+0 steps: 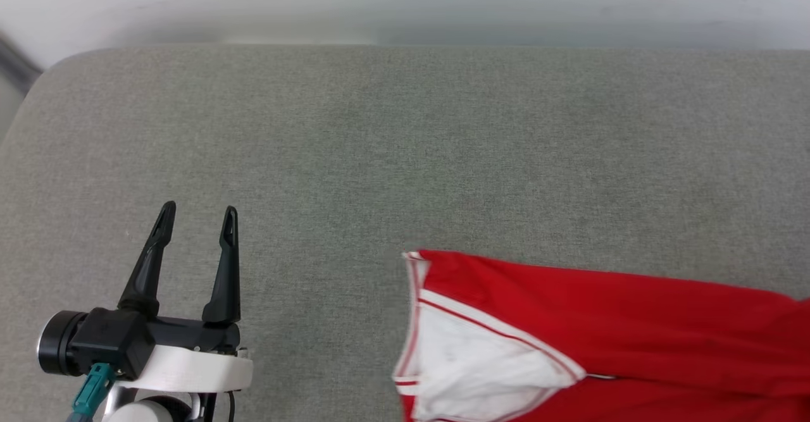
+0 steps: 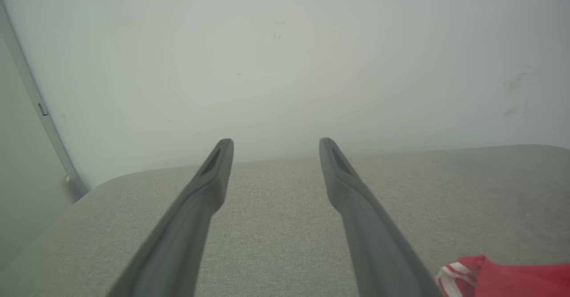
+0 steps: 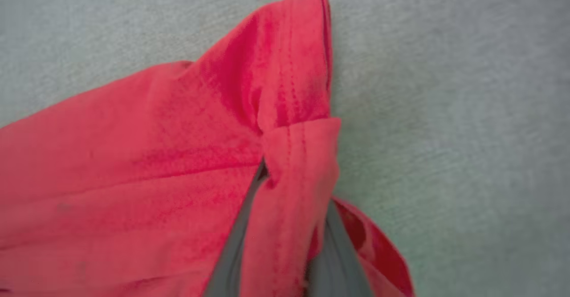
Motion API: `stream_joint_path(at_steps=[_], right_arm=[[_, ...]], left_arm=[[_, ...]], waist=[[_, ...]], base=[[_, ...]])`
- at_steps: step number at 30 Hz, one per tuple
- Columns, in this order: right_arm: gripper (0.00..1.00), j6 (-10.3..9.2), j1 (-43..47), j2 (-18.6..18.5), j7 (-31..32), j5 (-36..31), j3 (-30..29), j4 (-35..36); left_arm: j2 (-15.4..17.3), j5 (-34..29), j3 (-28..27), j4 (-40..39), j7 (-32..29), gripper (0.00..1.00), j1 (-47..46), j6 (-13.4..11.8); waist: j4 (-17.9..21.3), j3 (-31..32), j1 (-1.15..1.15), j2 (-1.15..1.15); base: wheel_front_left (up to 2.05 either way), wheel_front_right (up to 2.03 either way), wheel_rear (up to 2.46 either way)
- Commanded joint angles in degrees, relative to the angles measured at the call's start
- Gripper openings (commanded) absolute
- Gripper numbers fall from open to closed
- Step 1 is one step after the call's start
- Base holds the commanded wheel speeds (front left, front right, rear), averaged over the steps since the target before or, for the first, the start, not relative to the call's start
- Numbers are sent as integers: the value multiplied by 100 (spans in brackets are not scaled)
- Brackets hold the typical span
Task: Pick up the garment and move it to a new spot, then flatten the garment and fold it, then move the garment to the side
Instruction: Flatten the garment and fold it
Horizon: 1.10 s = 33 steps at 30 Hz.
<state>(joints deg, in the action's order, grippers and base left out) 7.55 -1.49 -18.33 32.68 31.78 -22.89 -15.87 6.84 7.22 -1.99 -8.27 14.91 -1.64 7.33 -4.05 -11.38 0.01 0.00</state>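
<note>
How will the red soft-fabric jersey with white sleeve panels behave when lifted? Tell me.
Probably floppy: the red jersey bunches into folds where the right gripper pinches its hem. It would likely sag and trail, since much lies flat on the grey fabric surface.

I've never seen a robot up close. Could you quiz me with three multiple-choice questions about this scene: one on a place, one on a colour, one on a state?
1. In the head view, where on the grey padded surface does the garment lie?
A) upper left B) lower right C) top centre
2. What colour is its sleeve panel?
A) white B) blue C) black
3. The right gripper is:
A) wide open B) holding a cup C) shut on the garment

Answers: B, the red cloth covers that corner; A, the panel is white with red trim; C, hem fabric is bunched between its fingers.
</note>
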Motion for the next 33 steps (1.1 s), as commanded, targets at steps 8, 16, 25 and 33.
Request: stream_joint_path(at_steps=[8, 16, 25, 33], right_arm=[[0, -9, -263, 10, -157, -300, -78, -103], [0, -9, 243, 219, 268, -173, 441, 953], [0, -8, 750, 888, 1212, 59, 1129, 2385], [0, -8, 565, 1519, 1722, 371, 1667, 2917]], left_arm=[[18, -34, 19, 86, 40, 100, 35, 10], [-15, 11, 2, 116, 40, 100, 225, 15], [-63, 59, 90, 148, 40, 100, 253, 16], [-97, 91, 72, 158, 39, 100, 330, 16]], waist=[[77, 171, -1, 0], [166, 466, -1, 0], [116, 608, -1, 0], [-41, 662, -1, 0]], base=[[0, 0, 0], [0, 0, 0], [0, 0, 0], [0, 0, 0]])
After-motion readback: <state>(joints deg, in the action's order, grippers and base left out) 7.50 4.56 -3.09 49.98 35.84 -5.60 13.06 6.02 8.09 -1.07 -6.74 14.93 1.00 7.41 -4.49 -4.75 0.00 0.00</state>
